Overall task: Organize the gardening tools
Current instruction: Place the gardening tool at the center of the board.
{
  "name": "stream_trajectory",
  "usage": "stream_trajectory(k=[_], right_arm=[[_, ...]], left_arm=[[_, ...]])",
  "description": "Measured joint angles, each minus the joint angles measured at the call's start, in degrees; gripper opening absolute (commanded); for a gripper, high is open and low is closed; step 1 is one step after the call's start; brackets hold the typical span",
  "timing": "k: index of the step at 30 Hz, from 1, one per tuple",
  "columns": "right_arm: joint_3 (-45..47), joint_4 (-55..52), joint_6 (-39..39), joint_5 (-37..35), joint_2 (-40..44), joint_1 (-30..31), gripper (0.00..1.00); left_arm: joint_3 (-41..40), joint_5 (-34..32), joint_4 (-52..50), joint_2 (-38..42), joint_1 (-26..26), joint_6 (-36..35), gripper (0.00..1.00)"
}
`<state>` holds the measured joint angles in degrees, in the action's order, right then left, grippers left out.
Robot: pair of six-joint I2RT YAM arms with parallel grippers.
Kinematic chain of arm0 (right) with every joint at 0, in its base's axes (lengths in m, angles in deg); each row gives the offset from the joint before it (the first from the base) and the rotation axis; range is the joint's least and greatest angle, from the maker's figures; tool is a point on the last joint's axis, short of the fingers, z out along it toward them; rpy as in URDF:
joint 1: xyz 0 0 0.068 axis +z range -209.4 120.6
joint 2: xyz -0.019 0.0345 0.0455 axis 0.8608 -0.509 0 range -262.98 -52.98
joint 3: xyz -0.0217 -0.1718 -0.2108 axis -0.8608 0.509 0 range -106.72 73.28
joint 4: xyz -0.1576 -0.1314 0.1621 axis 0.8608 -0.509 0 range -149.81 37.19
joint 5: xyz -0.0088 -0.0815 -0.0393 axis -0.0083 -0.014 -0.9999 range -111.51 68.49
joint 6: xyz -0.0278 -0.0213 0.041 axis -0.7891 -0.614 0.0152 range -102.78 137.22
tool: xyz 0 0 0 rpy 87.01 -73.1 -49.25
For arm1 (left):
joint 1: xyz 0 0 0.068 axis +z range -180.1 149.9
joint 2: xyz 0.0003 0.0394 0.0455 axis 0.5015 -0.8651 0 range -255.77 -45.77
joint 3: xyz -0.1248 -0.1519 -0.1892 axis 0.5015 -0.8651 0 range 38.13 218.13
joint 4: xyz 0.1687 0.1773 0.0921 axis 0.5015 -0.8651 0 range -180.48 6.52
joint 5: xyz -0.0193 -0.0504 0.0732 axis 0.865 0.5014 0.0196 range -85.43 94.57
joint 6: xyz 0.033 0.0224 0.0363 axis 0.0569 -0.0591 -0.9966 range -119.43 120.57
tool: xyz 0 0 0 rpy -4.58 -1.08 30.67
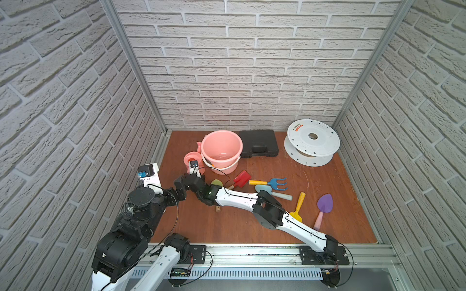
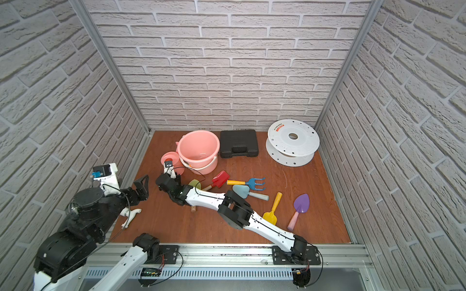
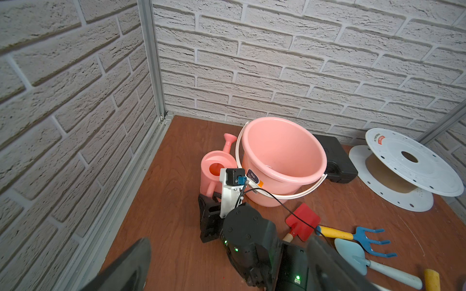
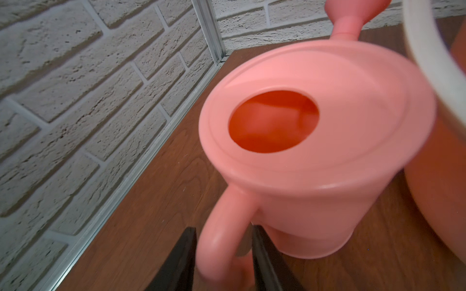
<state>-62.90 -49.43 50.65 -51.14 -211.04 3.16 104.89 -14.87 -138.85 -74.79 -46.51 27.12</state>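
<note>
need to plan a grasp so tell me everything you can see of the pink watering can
The pink watering can looks like smooth matte plastic: a tapered round body, a flat top with an oval fill hole, a loop handle and a spout ending in a flared rose. It stands upright on the wooden table near the back left corner, close beside the pink bucket. The right end effector straddles the handle; a firm pinch cannot be confirmed.

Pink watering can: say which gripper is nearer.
Right. The right gripper straddles the handle of the pink watering can; the left gripper hangs well apart, near the left wall.
</note>
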Motion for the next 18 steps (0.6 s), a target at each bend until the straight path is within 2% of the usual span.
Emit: stream_trajectory(k=[2, 4, 6, 8, 10, 18], right_arm=[[0.96, 0.33, -0.87, 0.72, 0.24, -0.11, 0.67], [4.17, 0.74, -1.62, 1.57, 1.4, -0.17, 0.7], [9.62, 0.94, -2.8, 2.29, 3.65, -0.11, 0.78], [15.56, 1.18, -4.39, 2.82, 6.56, 0.2, 0.8], [20.81, 1.2, -5.64, 3.43, 9.92, 0.74, 0.86], [37.62, 2.47, -9.9, 5.31, 29.7, 4.39, 0.92]], left_arm=[[-0.04, 0.0, 0.07, 0.0, 0.0, 0.0, 0.98], [-0.13, -0.02, 0.09, 0.0, 0.0, -0.02, 0.98], [-0.28, -0.11, 0.09, 0.0, 0.0, -0.04, 0.98], [-0.42, -0.17, 0.09, 0.0, 0.0, -0.26, 0.98], [-0.57, -0.31, 0.11, 0.0, 0.0, -0.48, 0.98], [-2.49, -0.39, 1.05, -0.42, 0.0, -1.01, 0.98]])
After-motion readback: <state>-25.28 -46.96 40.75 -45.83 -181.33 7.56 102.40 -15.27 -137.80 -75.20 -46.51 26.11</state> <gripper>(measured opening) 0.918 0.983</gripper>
